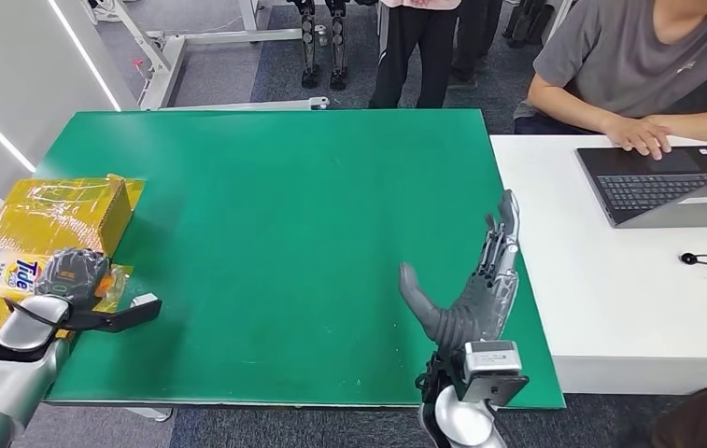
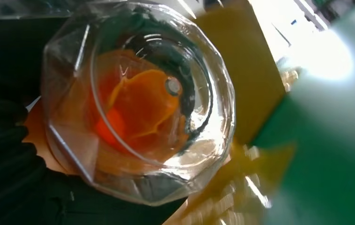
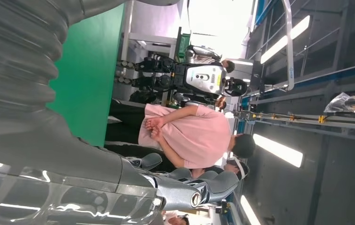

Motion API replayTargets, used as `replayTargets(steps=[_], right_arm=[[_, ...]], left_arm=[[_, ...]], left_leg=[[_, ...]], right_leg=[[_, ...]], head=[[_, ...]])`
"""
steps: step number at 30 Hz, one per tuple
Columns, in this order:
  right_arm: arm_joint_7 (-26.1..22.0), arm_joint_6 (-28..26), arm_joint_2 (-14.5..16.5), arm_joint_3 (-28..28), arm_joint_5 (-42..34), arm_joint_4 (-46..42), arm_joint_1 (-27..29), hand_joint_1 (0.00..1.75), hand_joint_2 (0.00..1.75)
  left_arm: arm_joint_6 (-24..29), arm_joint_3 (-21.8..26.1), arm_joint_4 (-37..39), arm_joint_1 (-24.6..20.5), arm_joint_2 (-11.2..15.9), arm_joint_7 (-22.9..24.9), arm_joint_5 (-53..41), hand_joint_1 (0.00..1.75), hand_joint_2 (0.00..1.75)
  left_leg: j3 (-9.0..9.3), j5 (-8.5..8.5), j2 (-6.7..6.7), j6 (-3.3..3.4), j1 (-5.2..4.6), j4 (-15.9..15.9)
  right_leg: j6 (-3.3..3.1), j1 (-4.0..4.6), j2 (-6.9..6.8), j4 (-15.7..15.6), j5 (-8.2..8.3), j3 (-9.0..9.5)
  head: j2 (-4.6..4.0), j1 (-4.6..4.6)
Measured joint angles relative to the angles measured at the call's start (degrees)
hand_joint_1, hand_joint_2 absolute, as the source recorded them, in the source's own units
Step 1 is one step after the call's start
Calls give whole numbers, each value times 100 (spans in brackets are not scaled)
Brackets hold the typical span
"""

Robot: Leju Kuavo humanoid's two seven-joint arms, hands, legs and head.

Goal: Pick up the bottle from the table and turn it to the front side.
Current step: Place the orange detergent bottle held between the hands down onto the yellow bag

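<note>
Left robot hand [image 1: 71, 273] grips orange Tide bottle [image 2: 138, 101] with clear faceted cap, at near-left green bench [image 1: 275, 233] edge beside yellow cardboard box [image 1: 69, 213]; label orientation unclear. Right robot hand [image 1: 480, 289] open, idle, likely waiting to assist turning.

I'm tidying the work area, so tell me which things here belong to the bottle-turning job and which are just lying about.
Belongs to the job:
bottle, held by the left robot hand
right robot hand, open
green table

Just lying about:
yellow box
laptop
white table
</note>
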Motion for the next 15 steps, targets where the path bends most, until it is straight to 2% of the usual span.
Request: replayTargets(steps=[6,15], right_arm=[[0,-66,-10,17,52,60,-91,0,175],[1,-76,-21,21,128,73,-131,0,175]], left_arm=[[-74,-520,800,-326,-38,40,-18,175,175],[103,-979,1335,-648,-102,-55,-28,175,175]], left_leg=[[1,0,-5,0,-2,0],[13,9,-9,-10,-3,-1]], right_leg=[[0,0,-6,0,0,4],[-2,-1,-12,14,1,12]], head=[[0,-1],[0,-1]])
